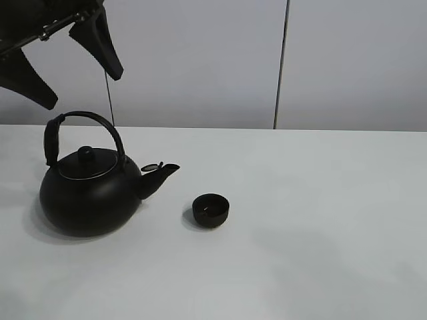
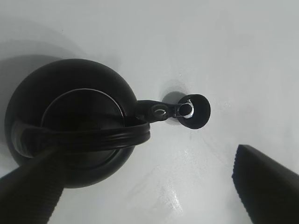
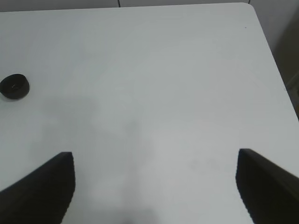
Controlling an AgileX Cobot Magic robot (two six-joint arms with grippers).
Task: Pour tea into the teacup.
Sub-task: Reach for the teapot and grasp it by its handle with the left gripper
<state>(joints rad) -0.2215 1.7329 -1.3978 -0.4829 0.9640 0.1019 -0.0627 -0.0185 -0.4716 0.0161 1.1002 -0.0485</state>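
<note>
Left pincer (image 1: 81,88) hangs wide open, empty, above the kettle (image 1: 87,200); right pincer (image 3: 154,158) gapes empty too. Toward the table's (image 1: 320,233) middle sits the teacup (image 1: 211,209), just off the spout (image 1: 163,172). Approach stage, likely: next, lower astride the arched handle (image 1: 87,118).

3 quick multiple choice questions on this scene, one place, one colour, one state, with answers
1. In the high view, where is the teacup relative to the kettle?
A) on its lid
B) behind its handle
C) right of its spout, apart

2. What colour is the teacup?
A) white
B) black
C) red

3. How is the left gripper?
A) open above the kettle, holding nothing
B) shut on the handle
C) shut on the teacup

Answers:
1 C, bare table shows between spout and teacup
2 B, it is black like the kettle
3 A, its fingers stand wide apart, clear of the handle
</note>
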